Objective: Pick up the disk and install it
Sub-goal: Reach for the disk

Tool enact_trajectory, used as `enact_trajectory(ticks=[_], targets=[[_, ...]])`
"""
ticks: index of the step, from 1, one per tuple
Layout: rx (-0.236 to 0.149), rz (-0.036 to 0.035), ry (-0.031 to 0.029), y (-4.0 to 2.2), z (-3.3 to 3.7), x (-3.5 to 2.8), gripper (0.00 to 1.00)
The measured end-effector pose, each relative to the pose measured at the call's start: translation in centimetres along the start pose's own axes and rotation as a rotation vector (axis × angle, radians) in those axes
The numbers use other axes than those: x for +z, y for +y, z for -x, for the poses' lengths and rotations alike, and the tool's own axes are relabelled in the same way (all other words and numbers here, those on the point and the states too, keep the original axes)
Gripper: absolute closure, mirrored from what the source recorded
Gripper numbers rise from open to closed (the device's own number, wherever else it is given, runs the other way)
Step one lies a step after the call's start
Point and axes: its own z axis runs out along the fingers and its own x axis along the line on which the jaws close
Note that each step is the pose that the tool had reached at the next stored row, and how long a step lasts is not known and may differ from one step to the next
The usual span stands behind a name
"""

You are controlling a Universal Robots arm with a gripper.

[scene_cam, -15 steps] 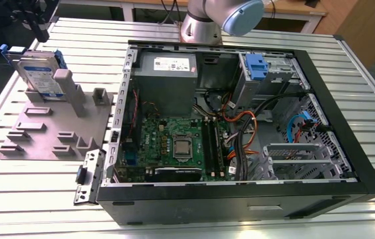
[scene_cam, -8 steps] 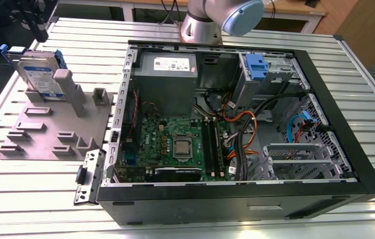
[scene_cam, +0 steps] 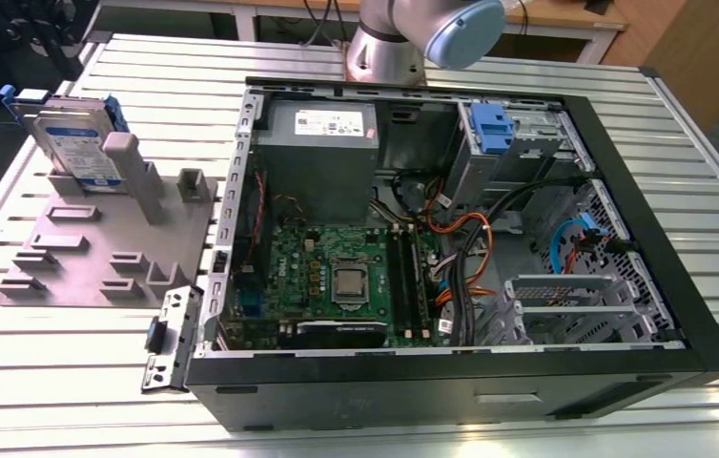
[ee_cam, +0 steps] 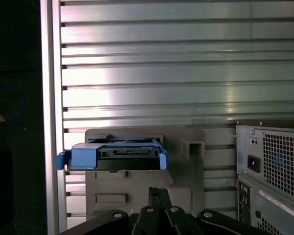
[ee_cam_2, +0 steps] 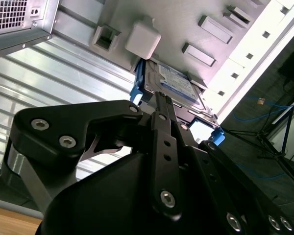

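Note:
The disk (scene_cam: 76, 143) is a silver drive with a white-and-blue label and blue rails. It stands on edge in a slot of the grey fixture plate (scene_cam: 92, 258) at the exterior view's left, beside a grey post. In both wrist views the disk (ee_cam_2: 174, 83) (ee_cam: 117, 155) lies beyond my gripper (ee_cam_2: 159, 95) (ee_cam: 158, 192), still seated in the fixture. The black fingers are pressed together with nothing between them, and they stand apart from the disk.
The open computer case (scene_cam: 665, 219) fills the middle and right of the slatted metal table. Inside it are a grey power-supply box (scene_cam: 321, 143), a motherboard (scene_cam: 334, 277), loose cables and a drive bay with a blue latch (scene_cam: 493, 129). The arm's base (scene_cam: 423, 38) stands behind the case.

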Motion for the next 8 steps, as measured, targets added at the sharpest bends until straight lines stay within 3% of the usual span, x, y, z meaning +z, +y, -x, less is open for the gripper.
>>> enact_trajectory(ticks=[8], targets=[[0.0,0.0,0.0,-0.01,-0.29,0.0,0.89]])
